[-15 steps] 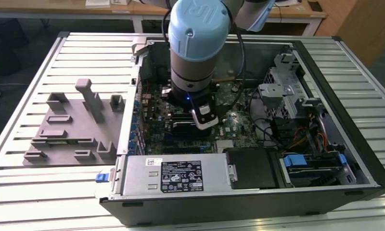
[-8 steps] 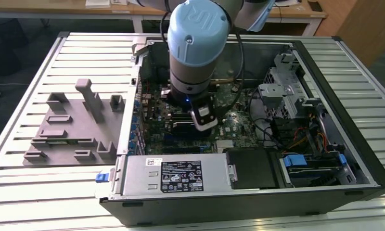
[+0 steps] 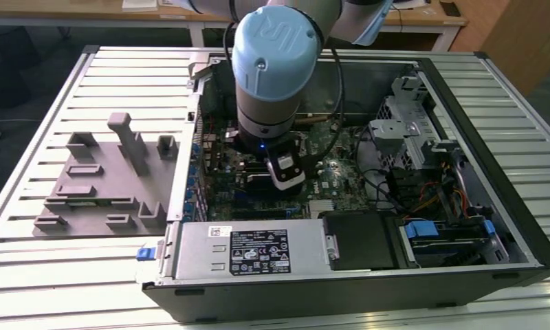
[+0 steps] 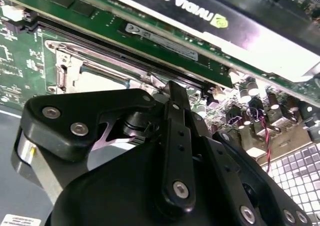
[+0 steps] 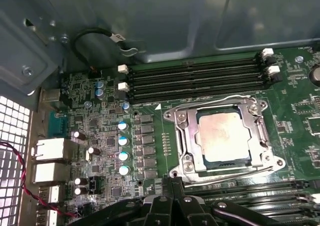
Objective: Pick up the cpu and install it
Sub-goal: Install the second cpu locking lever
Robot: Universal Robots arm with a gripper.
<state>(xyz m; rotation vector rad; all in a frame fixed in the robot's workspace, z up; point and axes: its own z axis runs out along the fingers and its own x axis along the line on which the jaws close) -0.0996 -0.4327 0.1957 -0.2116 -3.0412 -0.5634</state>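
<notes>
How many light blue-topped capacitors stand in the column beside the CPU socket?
4, in one line on the motherboard between the socket holding the cpu and the rear ports. Similar ones stand farther off.

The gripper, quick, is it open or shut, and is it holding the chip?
Gripper: shut. It hangs just above the motherboard. The cpu sits in the socket, not in the gripper.
</notes>
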